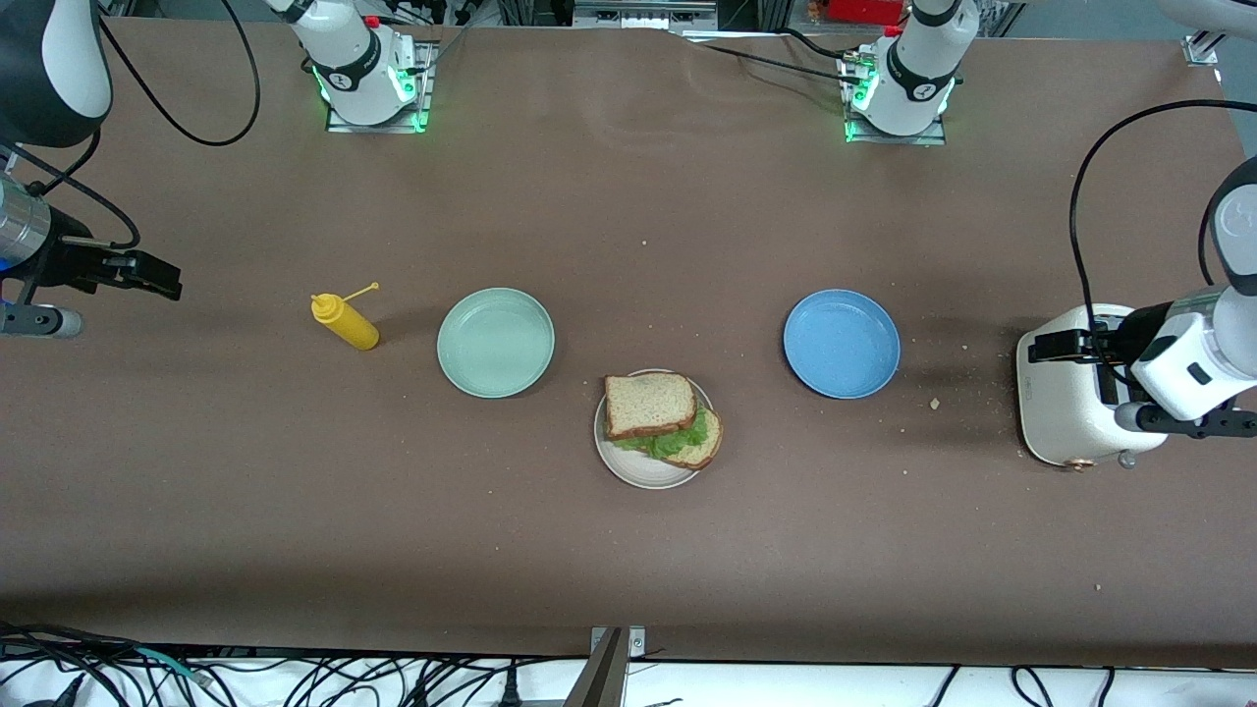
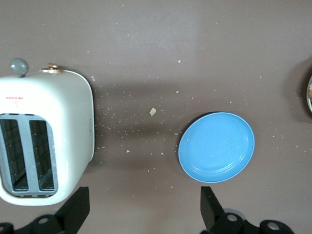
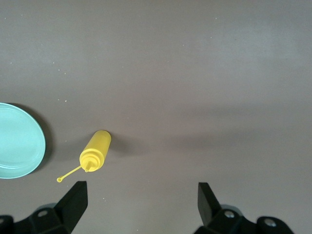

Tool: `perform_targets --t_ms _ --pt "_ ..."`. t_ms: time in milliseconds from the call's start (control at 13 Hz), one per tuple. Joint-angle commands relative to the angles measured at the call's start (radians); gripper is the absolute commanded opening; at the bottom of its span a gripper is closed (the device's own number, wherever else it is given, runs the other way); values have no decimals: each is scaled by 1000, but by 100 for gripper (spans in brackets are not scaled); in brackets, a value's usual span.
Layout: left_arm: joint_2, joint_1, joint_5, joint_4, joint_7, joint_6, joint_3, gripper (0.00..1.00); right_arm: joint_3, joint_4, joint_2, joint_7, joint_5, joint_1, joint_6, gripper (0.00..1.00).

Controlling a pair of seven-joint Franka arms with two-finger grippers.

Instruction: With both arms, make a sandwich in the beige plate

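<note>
The sandwich [image 1: 660, 418] lies on the beige plate [image 1: 628, 469] in the middle of the table. Its top bread slice [image 1: 648, 403] sits askew, with green lettuce [image 1: 680, 438] and the lower slice [image 1: 705, 447] sticking out toward the left arm's end. My left gripper [image 1: 1056, 346] [image 2: 145, 207] hangs open and empty over the table by the toaster [image 1: 1065, 417], well away from the sandwich. At the other end, my right gripper [image 1: 157, 277] [image 3: 141, 202] is up in the air, open and empty, over bare table past the yellow bottle [image 1: 346, 322].
A mint green plate [image 1: 496, 342] [image 3: 17, 146] and a blue plate [image 1: 842, 344] [image 2: 217, 146] flank the sandwich, both slightly farther from the camera. The yellow squeeze bottle [image 3: 96, 151] stands beside the mint plate. The white toaster [image 2: 44, 141] has crumbs around it.
</note>
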Motion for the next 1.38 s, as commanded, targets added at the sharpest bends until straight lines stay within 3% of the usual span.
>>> perform_targets --t_ms 0,768,845,998,1152,1305 --pt "-35 -2 38 -12 4 -40 10 100 20 -3 -6 11 -9 -18 7 100" --pt "-136 -16 64 -3 -8 -150 7 100 17 -4 -4 11 -8 -26 5 100" --pt "-172 -14 130 -6 -9 -150 -16 100 17 -4 -4 11 -8 -26 5 100" --pt "-237 48 244 -21 -35 -146 -158 100 17 -6 -4 11 -8 -26 4 100" --pt "-320 153 255 -84 -107 -135 -310 100 5 -4 -4 5 -8 -26 7 100" --pt "-381 158 255 -126 -109 -135 -324 100 5 -6 -4 5 -8 -26 7 100"
